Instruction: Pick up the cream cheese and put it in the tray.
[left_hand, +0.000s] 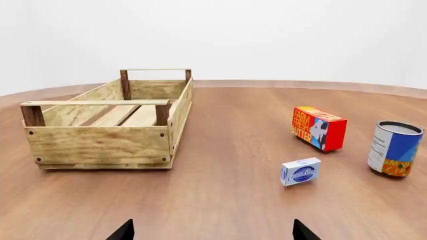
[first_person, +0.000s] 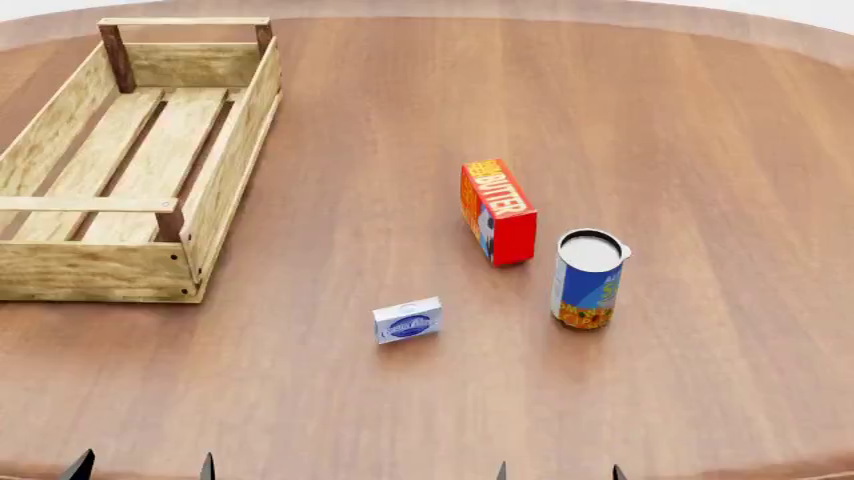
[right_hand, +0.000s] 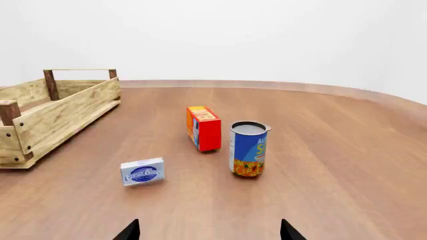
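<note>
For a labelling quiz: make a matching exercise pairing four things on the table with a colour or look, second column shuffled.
Column one:
1. cream cheese
2. butter box
3. can
4. tray

Column two:
A. light wood slats with darker corner posts
B. red-orange, standing on edge
C. white with a blue oval label
D. blue and white cylinder, upright

Pairs: 1-C, 2-B, 3-D, 4-A
</note>
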